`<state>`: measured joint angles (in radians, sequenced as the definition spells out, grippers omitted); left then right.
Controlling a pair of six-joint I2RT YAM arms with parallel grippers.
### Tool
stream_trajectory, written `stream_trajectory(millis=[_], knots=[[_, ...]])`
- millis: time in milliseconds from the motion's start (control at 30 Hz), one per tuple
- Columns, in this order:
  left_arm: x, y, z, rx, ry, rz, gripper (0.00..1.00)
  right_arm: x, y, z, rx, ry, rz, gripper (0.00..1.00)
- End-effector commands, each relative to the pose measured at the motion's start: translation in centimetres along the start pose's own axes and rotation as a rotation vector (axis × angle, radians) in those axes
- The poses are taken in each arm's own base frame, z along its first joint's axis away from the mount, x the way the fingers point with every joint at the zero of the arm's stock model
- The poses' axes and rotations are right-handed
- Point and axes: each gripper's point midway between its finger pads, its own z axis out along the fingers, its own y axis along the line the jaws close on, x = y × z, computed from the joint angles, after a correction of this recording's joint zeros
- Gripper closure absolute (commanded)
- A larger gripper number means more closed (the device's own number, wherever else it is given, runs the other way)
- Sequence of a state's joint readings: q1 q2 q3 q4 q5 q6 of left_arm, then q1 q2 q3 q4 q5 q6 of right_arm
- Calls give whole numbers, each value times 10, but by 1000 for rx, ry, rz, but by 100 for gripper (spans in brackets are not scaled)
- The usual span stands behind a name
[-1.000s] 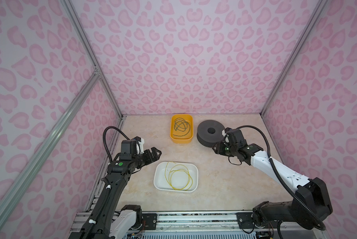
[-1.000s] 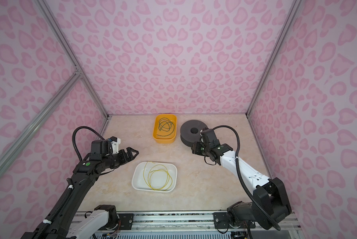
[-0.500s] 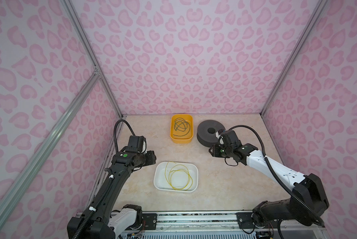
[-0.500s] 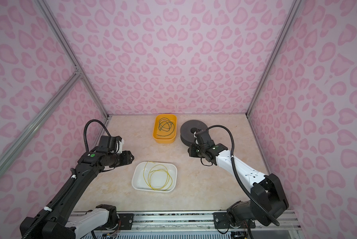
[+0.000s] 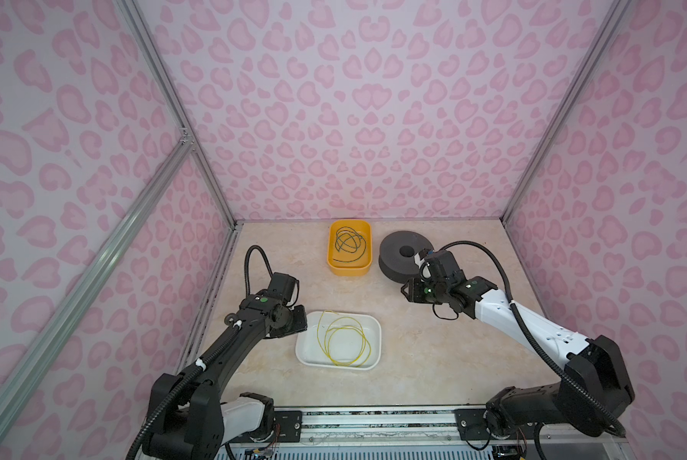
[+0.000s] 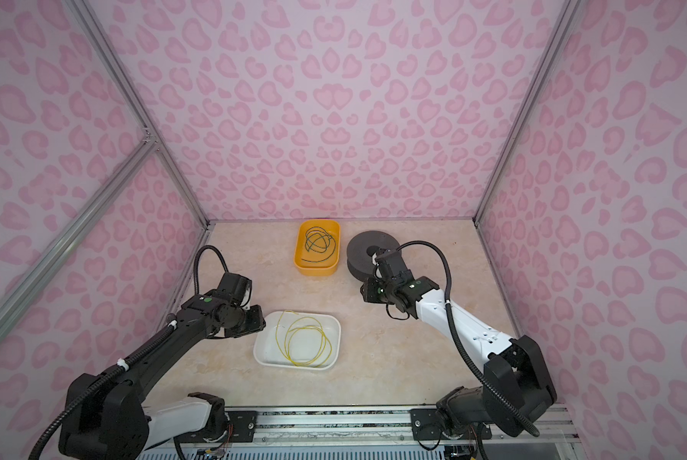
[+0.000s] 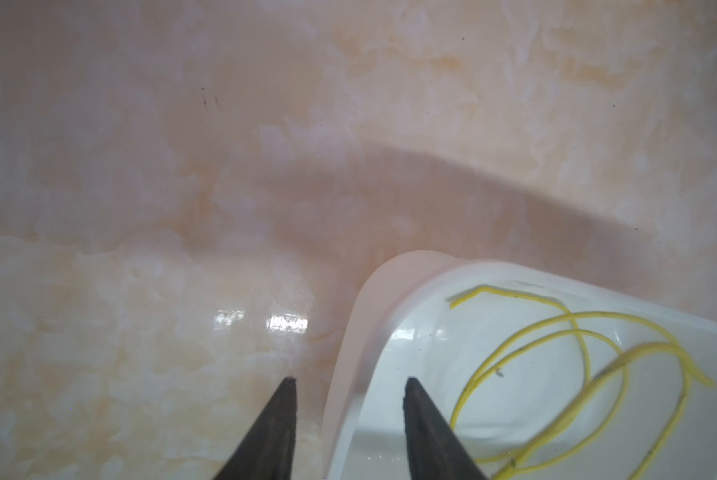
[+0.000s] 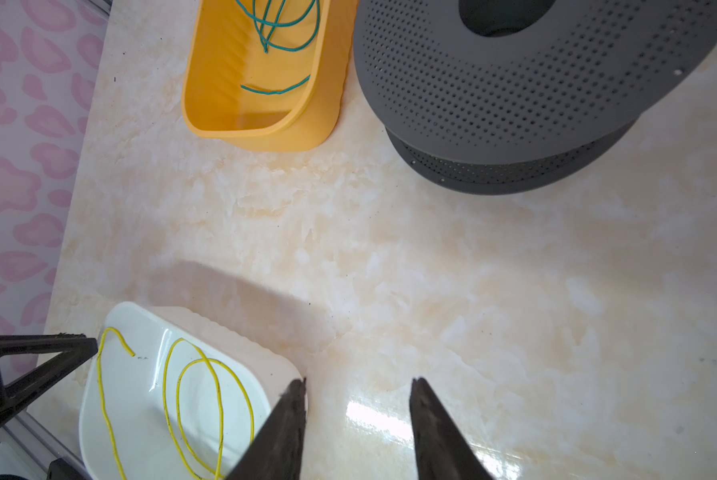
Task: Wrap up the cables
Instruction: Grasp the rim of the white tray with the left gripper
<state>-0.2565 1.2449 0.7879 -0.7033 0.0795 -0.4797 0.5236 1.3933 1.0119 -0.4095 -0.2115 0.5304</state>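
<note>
Robot test booth — pink-patterned walls (image 5: pixel 354 119), aluminium frame (image 5: pixel 170 99).

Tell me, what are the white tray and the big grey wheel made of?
White tray: probably glossy plastic; it is smooth and shows bright glints. Grey wheel: matte and dotted with tiny holes; it could be plastic or painted metal, hard to tell.

White tray (image 5: pixel 377 335) = reference, sits on marble table (image 5: pixel 433 358). Yellow cable (image 5: pixel 346 327): loose loops inside tray. Left gripper (image 5: pixel 300 320): at tray's left edge, far corner; contact with rim unreadable, jaws part open and closing. Orange bin (image 5: pixel 350 270): beyond tray, well apart, dark green cable (image 5: pixel 348 241) tangled inside. Dark grey spool (image 5: pixel 393 255): beyond-right of tray, just beside bin. Right gripper (image 5: pixel 406 292): between spool and tray, clear of tray.
</note>
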Motion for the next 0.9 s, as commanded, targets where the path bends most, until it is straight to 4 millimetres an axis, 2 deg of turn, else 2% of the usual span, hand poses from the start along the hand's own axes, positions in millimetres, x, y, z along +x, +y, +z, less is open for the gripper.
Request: stream_trajectory(millis=[0, 167, 333, 400, 700, 867], knots=[[-10, -6, 6, 30, -41, -27, 60, -3, 3, -1, -13, -11, -16, 57], [-17, -8, 14, 28, -45, -11, 63, -1, 1, -1, -8, -8, -17, 57], [-23, -6, 23, 11, -54, -30, 73, -2, 1, -6, -5, -19, -17, 57], [-26, -4, 23, -4, -72, -41, 81, -1, 0, -8, -3, -23, -19, 57], [-43, 10, 5, -43, -172, -110, 96, -5, -5, -14, -2, -39, -17, 57], [-44, 8, -6, -18, -181, -98, 96, -7, -7, -16, -3, -49, -14, 57]])
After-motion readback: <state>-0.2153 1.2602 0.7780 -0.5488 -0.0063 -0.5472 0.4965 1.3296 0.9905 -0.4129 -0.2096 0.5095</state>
